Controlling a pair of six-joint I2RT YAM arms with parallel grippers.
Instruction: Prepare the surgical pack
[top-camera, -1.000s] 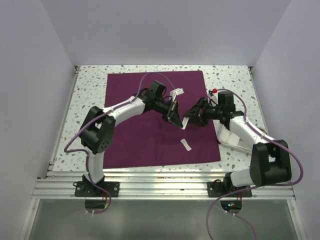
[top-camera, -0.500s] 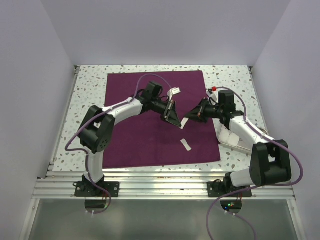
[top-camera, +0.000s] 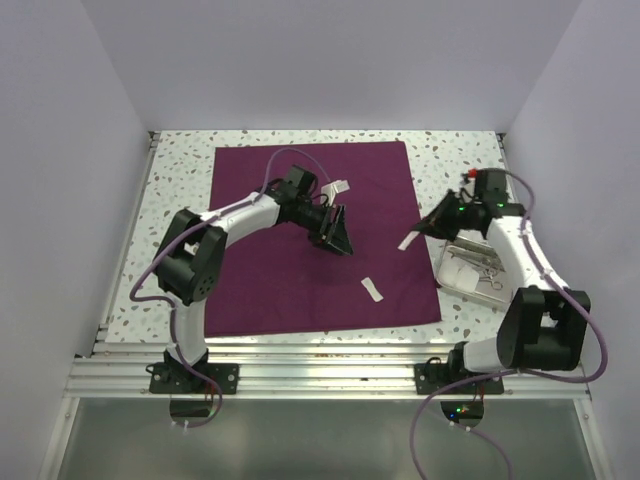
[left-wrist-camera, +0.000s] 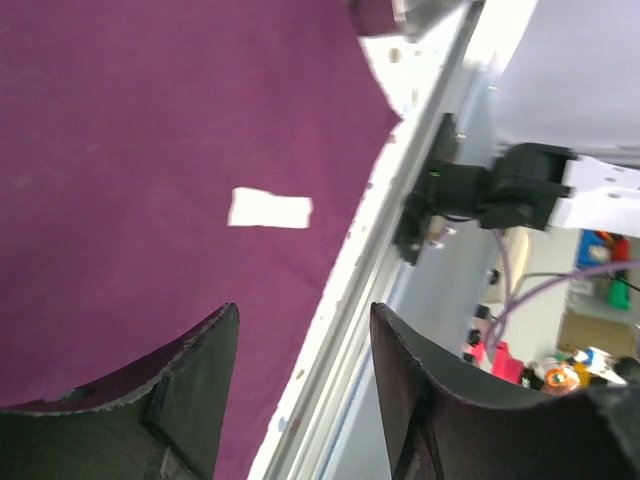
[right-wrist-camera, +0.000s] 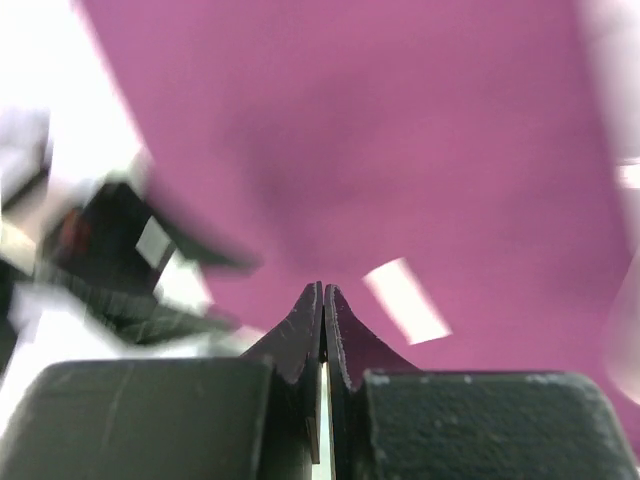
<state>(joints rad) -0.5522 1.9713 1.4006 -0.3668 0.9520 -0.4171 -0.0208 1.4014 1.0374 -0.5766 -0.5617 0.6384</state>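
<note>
Cloth of plum-purple fabric (top-camera: 270, 270) lies flat on the speckled desk (top-camera: 180, 180), the left hand (top-camera: 338, 235) hanging above its middle with fingers spread and a small white rectangular gauze pad (top-camera: 372, 289) lying on it nearer the front. At the cloth's right edge the right hand (top-camera: 422, 230) is pressed together, pinching a second white gauze strip (top-camera: 408, 241), beside the small rectangular steel tray (top-camera: 458, 281) that holds silvery scissor-like instruments (top-camera: 482, 262).
</note>
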